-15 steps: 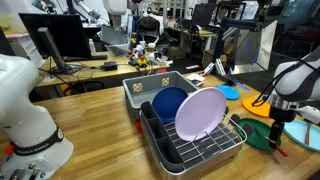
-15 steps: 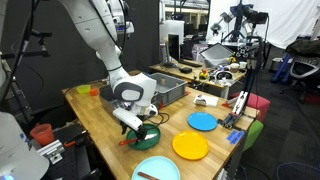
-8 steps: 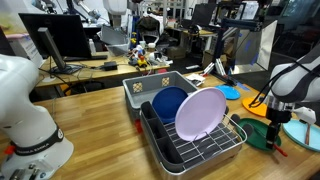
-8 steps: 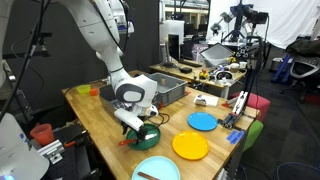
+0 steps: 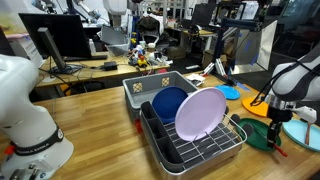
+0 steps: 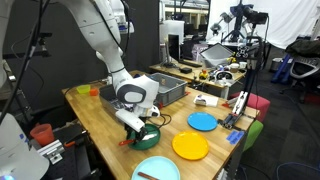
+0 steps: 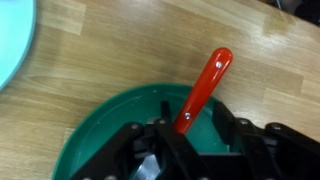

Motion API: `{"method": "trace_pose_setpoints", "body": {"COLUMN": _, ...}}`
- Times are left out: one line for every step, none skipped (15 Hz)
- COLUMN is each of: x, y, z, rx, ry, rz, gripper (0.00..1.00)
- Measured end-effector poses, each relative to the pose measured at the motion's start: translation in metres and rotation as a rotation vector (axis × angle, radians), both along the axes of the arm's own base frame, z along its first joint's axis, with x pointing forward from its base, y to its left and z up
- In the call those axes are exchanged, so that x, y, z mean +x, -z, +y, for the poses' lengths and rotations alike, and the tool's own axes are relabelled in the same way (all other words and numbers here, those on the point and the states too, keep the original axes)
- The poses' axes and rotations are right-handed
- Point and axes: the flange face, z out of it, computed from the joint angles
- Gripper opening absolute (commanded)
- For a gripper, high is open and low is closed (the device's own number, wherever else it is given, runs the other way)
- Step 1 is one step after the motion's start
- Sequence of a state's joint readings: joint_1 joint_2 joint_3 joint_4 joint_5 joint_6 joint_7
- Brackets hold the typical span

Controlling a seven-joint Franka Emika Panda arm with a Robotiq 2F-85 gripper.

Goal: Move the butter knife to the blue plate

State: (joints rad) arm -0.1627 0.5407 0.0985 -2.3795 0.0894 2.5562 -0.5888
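Note:
The butter knife (image 7: pixel 205 85) is slim and orange-red. It lies slanted on a green plate (image 7: pixel 100 140), its handle sticking out over the rim onto the wood. My gripper (image 7: pixel 198 113) hangs low over this plate with the knife between its fingers. One finger (image 7: pixel 172 118) is against the knife, and a gap shows on the other side. In an exterior view the gripper (image 6: pixel 140 125) stands at the green plate (image 6: pixel 147 133). The sky-blue plate (image 6: pixel 202 121) lies flat further along the table, well apart from the gripper.
An orange plate (image 6: pixel 190 146) and a pale teal plate (image 6: pixel 157 168) lie near the green one. A dish rack (image 5: pixel 235 140) holds a navy plate (image 5: pixel 168 103) and a lavender plate (image 5: pixel 200 112) upright, with a grey bin (image 5: pixel 135 92) behind it. A red cup (image 6: pixel 40 132) stands near the table edge.
The jaws have narrowed around the knife. The arm has stayed over the green plate, and the knife has not visibly moved.

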Motion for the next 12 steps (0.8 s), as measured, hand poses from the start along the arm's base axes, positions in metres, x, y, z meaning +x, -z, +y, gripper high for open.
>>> {"method": "trace_pose_setpoints", "body": {"x": 0.000, "y": 0.000, "z": 0.000, "rx": 0.000, "ry": 0.001, "rz": 0.000, "gripper": 0.10}}
{"method": "trace_pose_setpoints", "body": {"x": 0.000, "y": 0.000, "z": -0.001, "rx": 0.000, "ry": 0.002, "rz": 0.000, "gripper": 0.05}}
{"method": "trace_pose_setpoints", "body": {"x": 0.000, "y": 0.000, "z": -0.001, "rx": 0.000, "ry": 0.003, "rz": -0.001, "gripper": 0.01}}
{"method": "trace_pose_setpoints", "body": {"x": 0.001, "y": 0.000, "z": -0.002, "rx": 0.000, "ry": 0.005, "rz": -0.001, "gripper": 0.01}}
{"method": "trace_pose_setpoints", "body": {"x": 0.001, "y": 0.000, "z": -0.003, "rx": 0.000, "ry": 0.008, "rz": -0.002, "gripper": 0.04}}
{"method": "trace_pose_setpoints", "body": {"x": 0.001, "y": -0.001, "z": -0.005, "rx": 0.000, "ry": 0.011, "rz": -0.002, "gripper": 0.04}}
{"method": "trace_pose_setpoints", "body": {"x": 0.001, "y": -0.001, "z": -0.006, "rx": 0.000, "ry": 0.014, "rz": -0.002, "gripper": 0.04}}
{"method": "trace_pose_setpoints", "body": {"x": 0.001, "y": -0.001, "z": -0.007, "rx": 0.000, "ry": 0.017, "rz": -0.003, "gripper": 0.04}}
{"method": "trace_pose_setpoints", "body": {"x": 0.002, "y": -0.001, "z": -0.008, "rx": -0.001, "ry": 0.019, "rz": -0.004, "gripper": 0.04}}
{"method": "trace_pose_setpoints", "body": {"x": 0.002, "y": -0.001, "z": -0.009, "rx": -0.001, "ry": 0.021, "rz": -0.006, "gripper": 0.04}}
{"method": "trace_pose_setpoints", "body": {"x": 0.003, "y": -0.002, "z": -0.011, "rx": -0.001, "ry": 0.026, "rz": -0.009, "gripper": 0.04}}
{"method": "trace_pose_setpoints", "body": {"x": 0.005, "y": -0.003, "z": -0.014, "rx": -0.001, "ry": 0.032, "rz": -0.014, "gripper": 0.04}}
